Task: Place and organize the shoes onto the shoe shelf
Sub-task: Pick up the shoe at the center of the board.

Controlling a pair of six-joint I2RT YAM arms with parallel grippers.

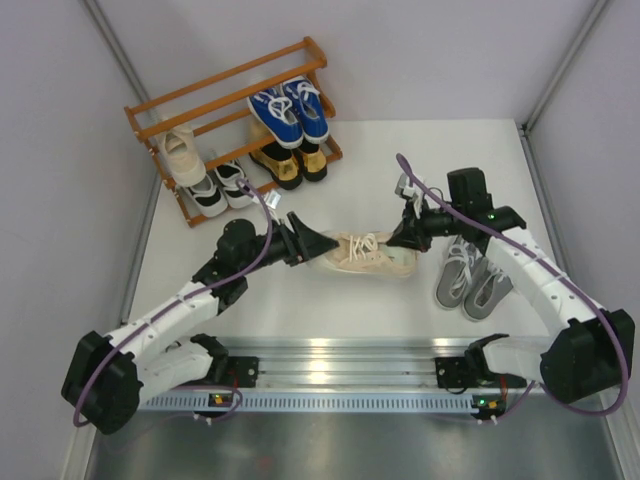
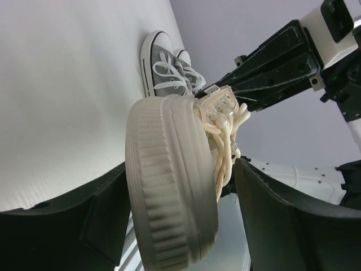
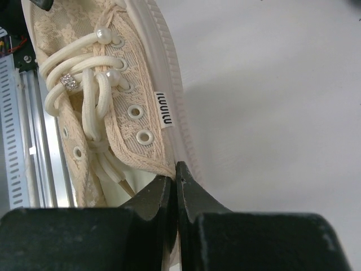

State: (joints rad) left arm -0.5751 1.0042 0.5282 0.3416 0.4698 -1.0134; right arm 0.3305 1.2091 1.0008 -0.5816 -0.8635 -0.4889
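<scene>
While the white table carries everything, the shoe shelf stands back left with blue sneakers on an upper tier. 2 grey sneakers sit at right. Mid-table, the beige lace-up shoe is between the grippers: left gripper spread wide around its toe, right gripper clamped on its heel rim.

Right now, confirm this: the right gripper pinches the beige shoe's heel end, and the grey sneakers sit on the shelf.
Wrong: the grey sneakers sit on the table, not the shelf, per the top view. The right gripper does pinch the beige shoe.
</scene>
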